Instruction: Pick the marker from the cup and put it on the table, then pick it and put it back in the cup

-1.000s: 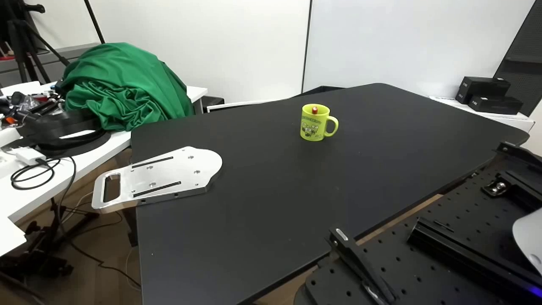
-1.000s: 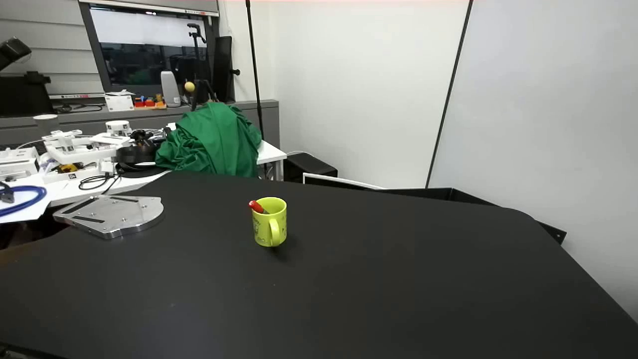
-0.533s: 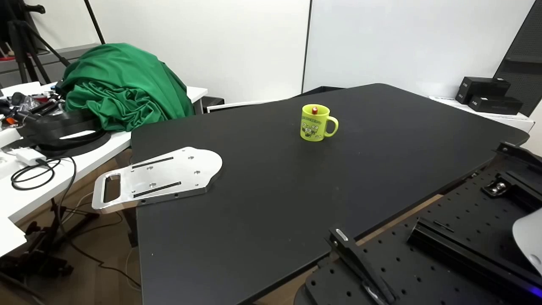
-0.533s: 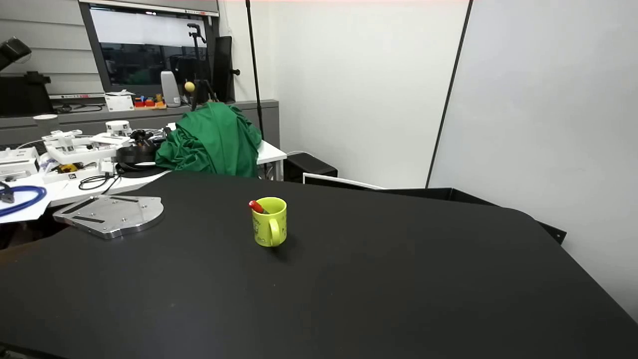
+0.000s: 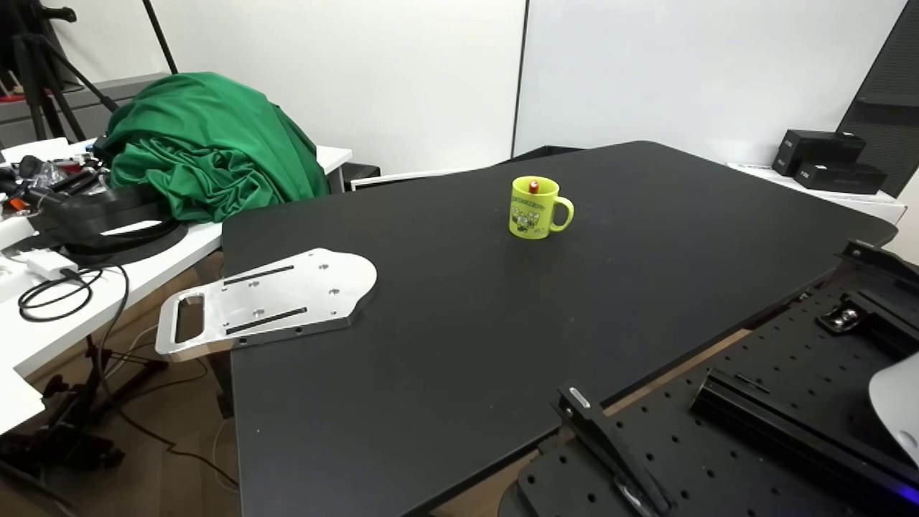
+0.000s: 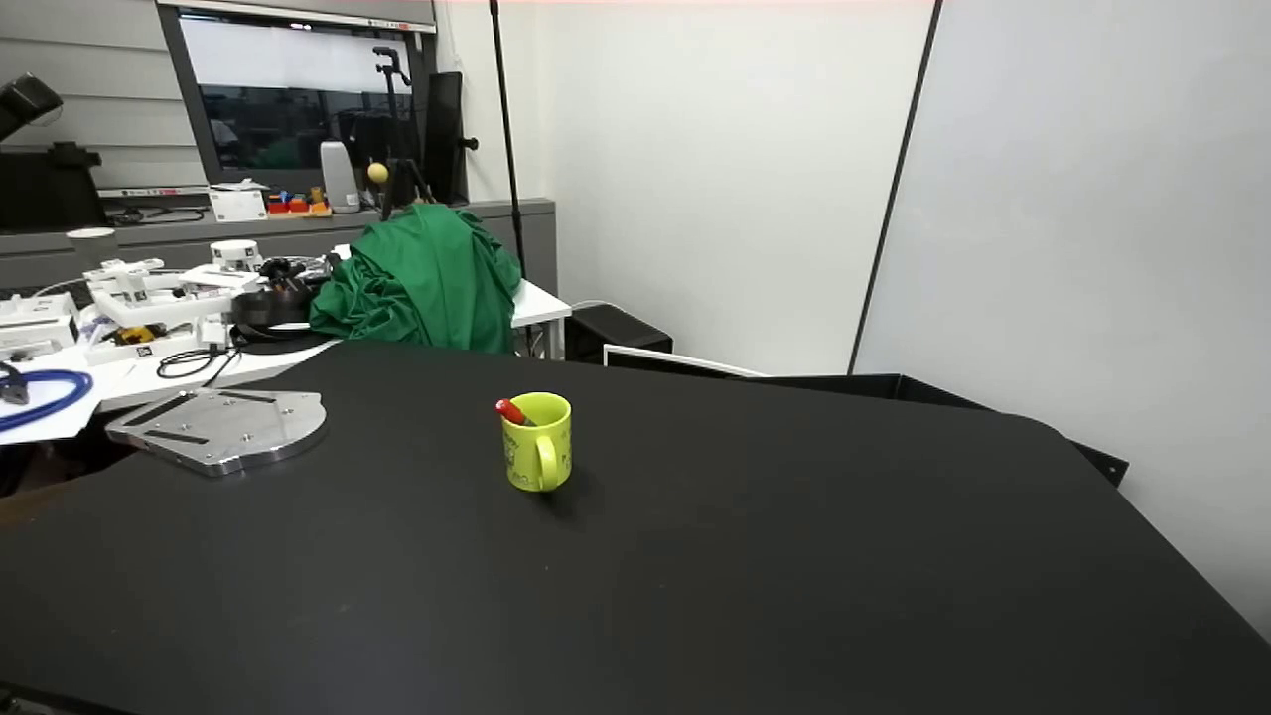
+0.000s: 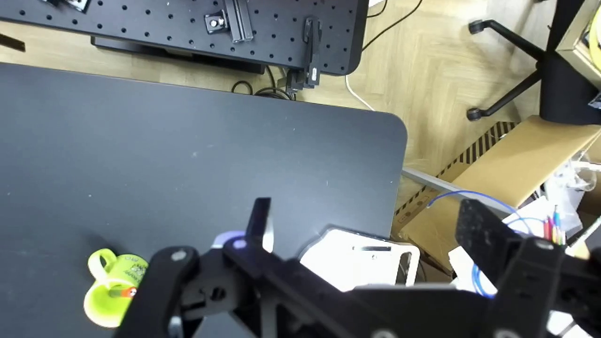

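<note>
Nothing visible has moved since the earlier frame: in both exterior views the yellow-green cup (image 6: 534, 452) stands upright where it stood, and the marker (image 6: 511, 410) is still inside it. The marker leans, seemingly against the rim, its red end poking out at the top; most of its body is hidden by the cup's wall. Cup and marker are well in from the edges of the broad black surface (image 6: 755, 556). A flat silver plate (image 5: 283, 296) lies well apart from them, one end jutting past the surface's edge. The fingers (image 7: 481, 230) show only in the wrist view, spread wide apart with nothing held between them; the cup is at lower left there, partly hidden behind their dark linkage. With no earlier wrist view to compare, any shift of the fingers cannot be told. For the task, the stillness of cup and marker leaves two readings: the first pick has not begun, or the marker is back and the work done; nothing here settles which. If it is the start, the fingers would likely need to come over the cup and grip the slim red end, minding the rim.
</note>
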Tool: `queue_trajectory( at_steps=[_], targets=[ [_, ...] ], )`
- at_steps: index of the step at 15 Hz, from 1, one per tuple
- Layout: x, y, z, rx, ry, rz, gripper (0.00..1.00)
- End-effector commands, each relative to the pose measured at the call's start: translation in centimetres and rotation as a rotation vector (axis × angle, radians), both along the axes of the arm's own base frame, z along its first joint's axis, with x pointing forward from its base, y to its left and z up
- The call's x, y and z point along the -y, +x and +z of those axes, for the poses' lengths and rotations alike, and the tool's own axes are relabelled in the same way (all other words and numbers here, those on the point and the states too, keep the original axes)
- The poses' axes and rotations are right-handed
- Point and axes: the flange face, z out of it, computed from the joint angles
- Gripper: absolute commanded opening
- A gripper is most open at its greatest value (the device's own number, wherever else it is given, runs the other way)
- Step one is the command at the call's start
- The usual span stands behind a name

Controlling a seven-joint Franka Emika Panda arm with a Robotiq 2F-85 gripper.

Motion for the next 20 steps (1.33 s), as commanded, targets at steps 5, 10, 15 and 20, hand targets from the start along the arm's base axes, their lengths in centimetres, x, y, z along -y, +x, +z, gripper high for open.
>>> queue_trajectory(
  at_steps=[5,10,15,20],
  targets=[
    [0.1,9.6,-0.7,0.155,-0.195,0.253,1.00],
    [-0.7,18.1,-3.6,0.380,-0.440,0.299,1.00],
    [-0.4,23.5,-11.7,0.438,-0.586,0.295,1.00],
    [1.8,25.2,-20.6,0.315,-0.669,0.261,1.00]
  ],
)
